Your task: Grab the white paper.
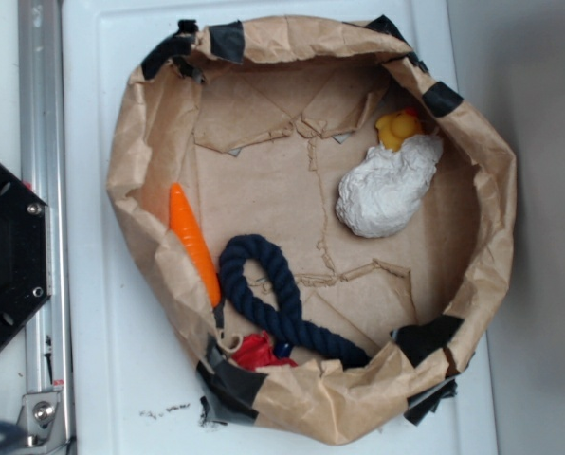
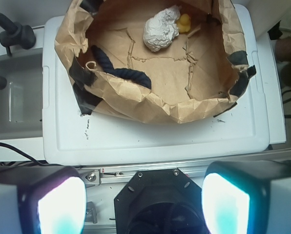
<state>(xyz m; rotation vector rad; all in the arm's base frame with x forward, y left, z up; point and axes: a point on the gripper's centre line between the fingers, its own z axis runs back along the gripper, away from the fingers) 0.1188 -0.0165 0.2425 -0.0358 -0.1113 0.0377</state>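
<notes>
The white paper (image 1: 387, 192) is a crumpled lumpy wad lying in the right part of the brown paper bag (image 1: 472, 275), touching a small yellow rubber duck (image 1: 397, 129). In the wrist view the white paper (image 2: 161, 30) sits near the top, far from my gripper (image 2: 143, 204). The gripper is open, its two glowing pads (image 2: 62, 207) wide apart with nothing between them. It hangs high above the robot's black base (image 2: 157, 200), outside the bag. The gripper does not appear in the exterior view.
Inside the bag also lie an orange carrot (image 1: 193, 242), a dark blue rope loop (image 1: 268, 294) and a red item (image 1: 262, 351) at the lower wall. The bag stands on a white lid (image 2: 150, 141). A grey sink (image 2: 16, 97) lies to the left in the wrist view.
</notes>
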